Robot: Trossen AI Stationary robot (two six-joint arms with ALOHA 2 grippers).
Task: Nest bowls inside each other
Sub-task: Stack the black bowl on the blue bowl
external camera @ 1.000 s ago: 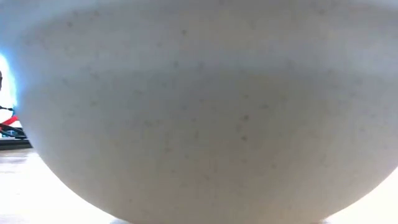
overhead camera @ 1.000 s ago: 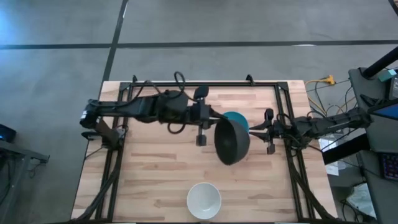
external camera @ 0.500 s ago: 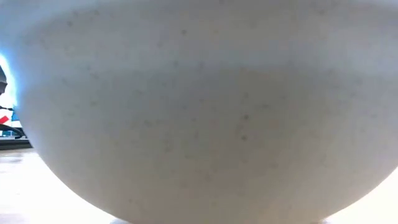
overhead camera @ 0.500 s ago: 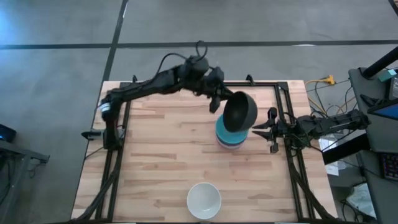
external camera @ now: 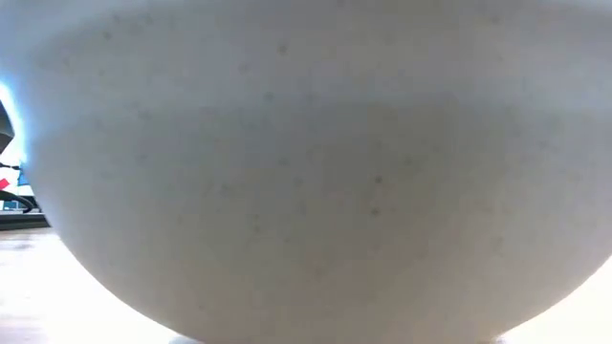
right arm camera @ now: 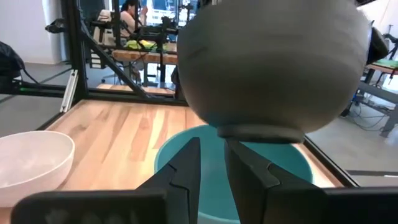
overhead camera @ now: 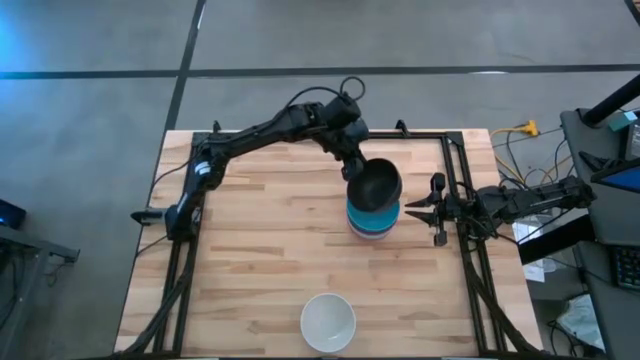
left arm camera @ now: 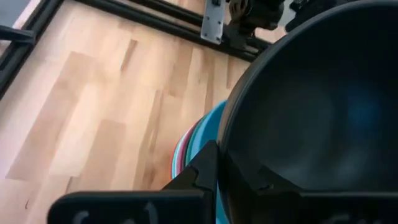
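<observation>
A white bowl (overhead camera: pixel 328 321) is seen at the near edge of the wooden table (overhead camera: pixel 250 260), standing alone and upright. It is so close to the low camera that almost the whole low view is filled by its pale side (external camera: pixel 306 172).

Farther in, near the middle of the table and a little to the right, a stack of bowls (overhead camera: pixel 372 221) is found. A teal bowl (right arm camera: pixel 249 177) is at the top of the stack, and thin rims of other colours, one of them pink, are shown under it in the left wrist view.

A black bowl (overhead camera: pixel 374 184) is held in the air just above this stack. Its rim is pinched tight by the left gripper (overhead camera: pixel 352 168), with one finger inside the bowl and one outside. The bowl is kept the right way up, with its open side facing up. In the right wrist view its round bottom (right arm camera: pixel 267 68) is seen hanging over the teal bowl, apart from it.

The right gripper (overhead camera: pixel 414 209) is parked just beside the stack, on its right. Its fingers (right arm camera: pixel 186 168) are a little apart and nothing is held between them.

Beyond the table, a room with desks is seen, and a person (right arm camera: pixel 132 14) is sitting there.
</observation>
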